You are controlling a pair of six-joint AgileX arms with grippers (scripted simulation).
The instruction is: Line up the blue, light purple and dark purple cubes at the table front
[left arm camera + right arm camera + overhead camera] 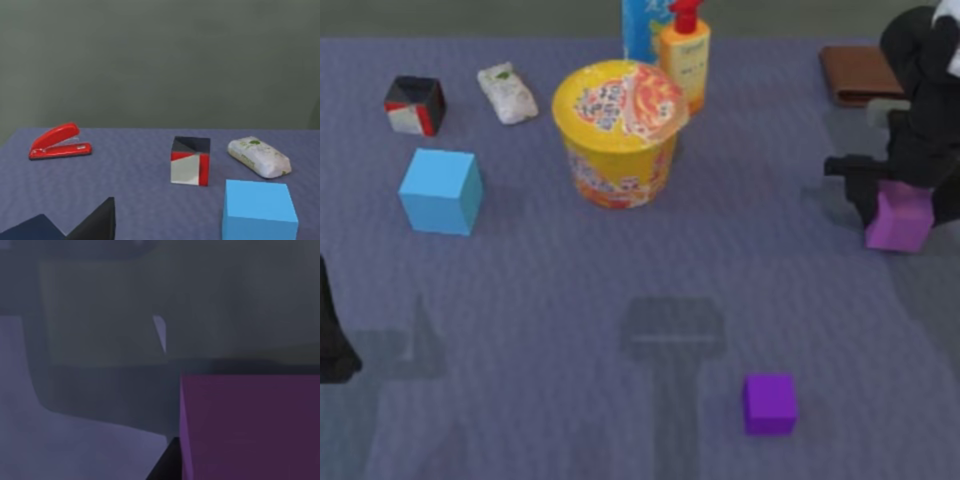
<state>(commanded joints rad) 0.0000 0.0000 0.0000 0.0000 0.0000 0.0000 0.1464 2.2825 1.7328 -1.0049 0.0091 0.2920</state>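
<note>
The light purple cube [900,222] is at the table's right side, partly under my right gripper [898,195], which is shut on it. In the right wrist view the light purple cube [250,425] fills the frame's corner, with a dark fingertip [167,462] against its side. The blue cube [441,191] rests on the table [570,300] at the left, and the blue cube [259,210] also shows in the left wrist view. The dark purple cube [769,403] sits near the front, right of centre. My left gripper [332,345] is parked open at the left edge.
A yellow noodle cup [618,130] stands at back centre, with a yellow pump bottle [685,60] and a blue carton [642,25] behind it. A black, red and white cube [415,105], a white packet [507,92], a brown wallet [860,75] and a red stapler [60,142] lie along the back.
</note>
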